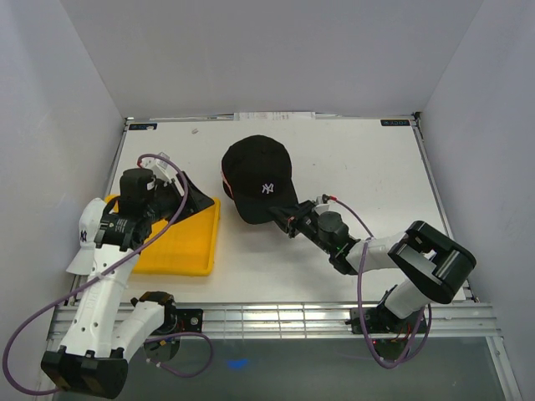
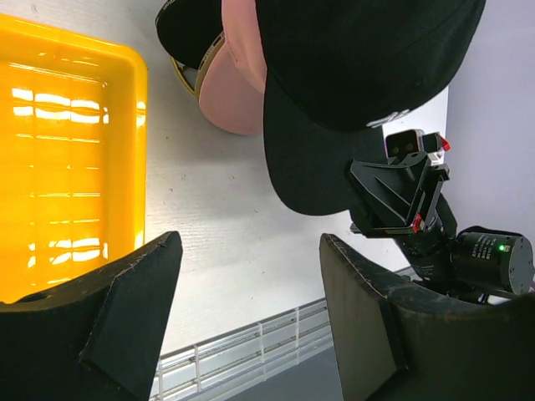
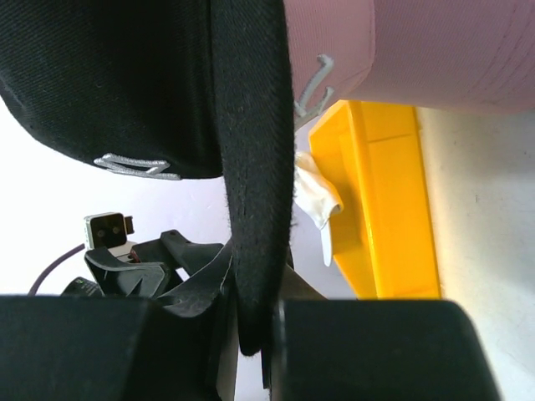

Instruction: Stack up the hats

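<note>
A black hat with a white NY logo sits mid-table on top of a pink hat; the pink crown also fills the upper right of the right wrist view. My right gripper is shut on the black hat's brim, which runs down between its jaws. A white hat lies at the left table edge, partly hidden under my left arm. My left gripper hangs open and holds nothing, over the right end of the yellow tray, left of the stacked hats.
The yellow tray lies front left, its rim close to the left fingers. White walls close in the table on three sides. A metal rail runs along the near edge.
</note>
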You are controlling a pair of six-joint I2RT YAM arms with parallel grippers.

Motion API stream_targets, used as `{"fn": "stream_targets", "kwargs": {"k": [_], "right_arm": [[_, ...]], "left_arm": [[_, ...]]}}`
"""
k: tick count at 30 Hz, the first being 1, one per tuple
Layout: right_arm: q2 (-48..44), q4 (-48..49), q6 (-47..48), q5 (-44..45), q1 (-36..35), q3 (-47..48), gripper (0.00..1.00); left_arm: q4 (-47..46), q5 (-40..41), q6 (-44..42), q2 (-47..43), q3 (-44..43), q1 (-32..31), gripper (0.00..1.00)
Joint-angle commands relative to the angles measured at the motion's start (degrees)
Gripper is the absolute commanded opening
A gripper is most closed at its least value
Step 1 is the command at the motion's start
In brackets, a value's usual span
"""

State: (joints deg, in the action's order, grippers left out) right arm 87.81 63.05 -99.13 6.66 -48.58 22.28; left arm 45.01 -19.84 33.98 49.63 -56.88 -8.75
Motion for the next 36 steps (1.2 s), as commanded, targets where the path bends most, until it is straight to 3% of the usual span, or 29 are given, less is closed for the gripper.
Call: {"fn": "stream_targets", "kwargs": {"k": [1, 36], "right_arm": [[2.89, -18.75, 4.03, -1.03, 0.85, -0.57, 0.08], [14.05, -27.01, 7.9, -3.76, 3.93, 1.36, 0.08]], "left_arm": [[-1.68, 0.41, -0.4, 0.38, 0.63, -0.12, 0.77], [-6.34, -0.29, -0.14, 5.57, 1.25, -0.12, 0.77]]}}
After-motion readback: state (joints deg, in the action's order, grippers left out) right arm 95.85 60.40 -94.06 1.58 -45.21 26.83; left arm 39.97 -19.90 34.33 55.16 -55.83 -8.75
